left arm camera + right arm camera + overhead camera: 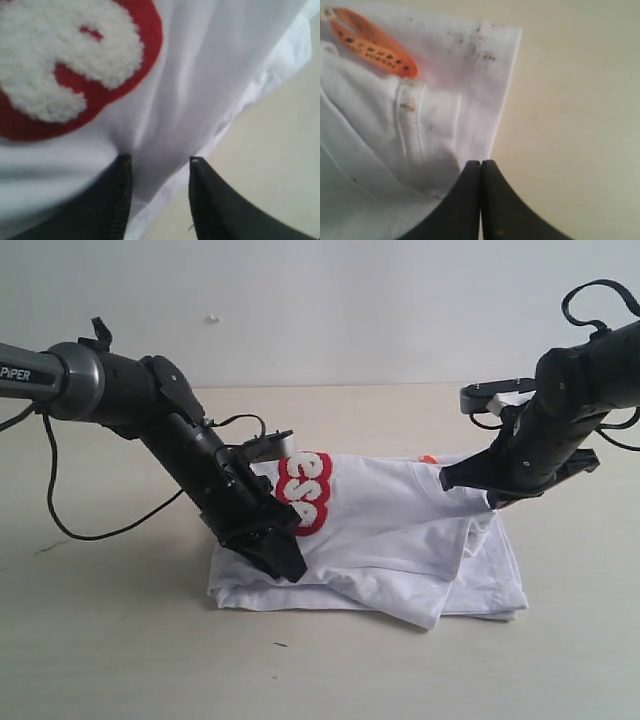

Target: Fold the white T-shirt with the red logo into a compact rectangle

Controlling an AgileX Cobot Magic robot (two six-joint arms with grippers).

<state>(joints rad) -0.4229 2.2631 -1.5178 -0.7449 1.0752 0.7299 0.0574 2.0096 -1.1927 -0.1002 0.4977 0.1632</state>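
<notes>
two grippers on the white t-shirt [400, 530]: left gripper [160, 161] half-closed, fingers apart beside the red logo [65, 75]; right gripper [480, 162] clamped tight on its raised edge.

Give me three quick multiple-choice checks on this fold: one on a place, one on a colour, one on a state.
1. Where is the left gripper?
A. On the white T-shirt, beside the red logo.
B. Off the shirt entirely.
C. Raised high, touching nothing.

2. What colour is the neck tag?
A. Blue.
B. Orange.
C. Green.

3. How do the right gripper's jaws stand?
A. Wide apart.
B. Shut together.
C. Out of view.

Key:
1 A: the left wrist view shows white fabric and the red patch right at the fingertips.
2 B: the right wrist view shows an orange loop at the collar.
3 B: no gap shows between the tips.
</notes>
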